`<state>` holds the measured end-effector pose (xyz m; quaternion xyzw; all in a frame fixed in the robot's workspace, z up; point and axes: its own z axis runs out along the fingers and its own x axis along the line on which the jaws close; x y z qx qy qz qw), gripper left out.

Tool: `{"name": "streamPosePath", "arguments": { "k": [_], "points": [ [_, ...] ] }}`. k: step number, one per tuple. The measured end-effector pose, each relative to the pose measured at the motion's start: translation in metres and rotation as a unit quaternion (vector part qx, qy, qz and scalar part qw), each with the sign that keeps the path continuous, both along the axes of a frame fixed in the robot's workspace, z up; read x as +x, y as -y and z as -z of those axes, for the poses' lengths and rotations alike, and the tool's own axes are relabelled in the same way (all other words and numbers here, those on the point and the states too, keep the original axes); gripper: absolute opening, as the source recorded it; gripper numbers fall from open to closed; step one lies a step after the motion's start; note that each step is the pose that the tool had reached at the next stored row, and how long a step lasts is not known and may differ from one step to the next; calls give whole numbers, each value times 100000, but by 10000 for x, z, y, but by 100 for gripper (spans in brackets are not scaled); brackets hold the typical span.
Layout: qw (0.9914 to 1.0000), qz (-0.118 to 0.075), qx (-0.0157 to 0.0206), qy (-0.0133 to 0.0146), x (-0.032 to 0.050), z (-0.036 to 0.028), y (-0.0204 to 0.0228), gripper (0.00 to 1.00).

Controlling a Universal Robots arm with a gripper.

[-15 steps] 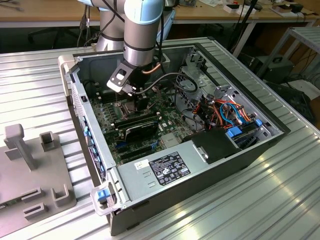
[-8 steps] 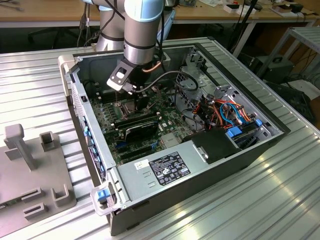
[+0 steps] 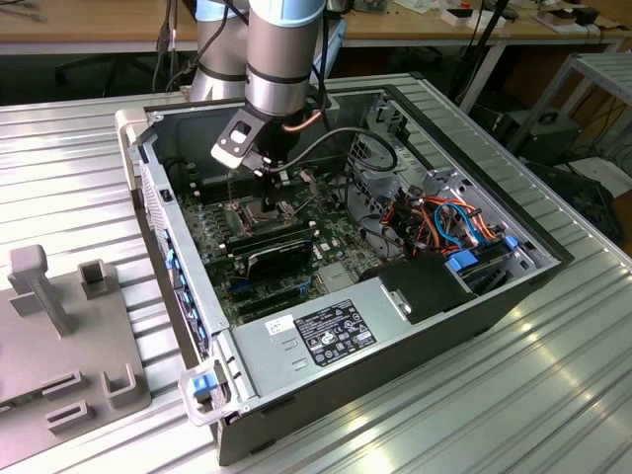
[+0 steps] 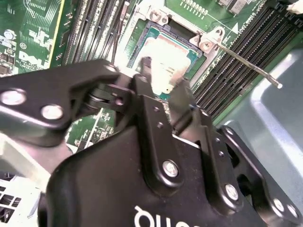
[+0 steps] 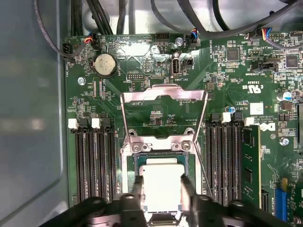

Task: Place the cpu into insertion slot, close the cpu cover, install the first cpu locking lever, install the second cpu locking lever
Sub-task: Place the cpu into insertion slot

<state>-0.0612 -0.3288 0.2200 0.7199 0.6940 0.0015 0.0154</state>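
The gripper [image 5: 161, 195] is still closing on the cpu [image 5: 161, 182], apparently resting in the insertion slot [image 5: 161, 156]. The cpu cover [image 5: 163, 93] is flipped open. In the exterior view the gripper hangs at eleven o'clock from the white label [image 3: 334, 334].

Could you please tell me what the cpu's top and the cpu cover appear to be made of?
The cpu: its top looks like metal, matte silvery-beige, evenly smooth under the light. The cpu cover: likely thin sheet metal, going by the bare silver sheen along its narrow frame.
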Motion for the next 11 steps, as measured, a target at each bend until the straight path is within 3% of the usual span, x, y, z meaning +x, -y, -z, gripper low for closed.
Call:
{"name": "streamPosePath", "arguments": {
  "k": [1,3,4,6,11],
  "points": [
    [100000,-6,0,-5,0,0,0,41],
    [100000,-16,-6,-6,0,-1,0,29],
    [100000,-24,-6,-7,0,-1,0,17],
    [100000,-33,-9,-7,0,-1,0,11],
    [100000,-55,-7,-7,0,-1,0,11]
  ]
}}
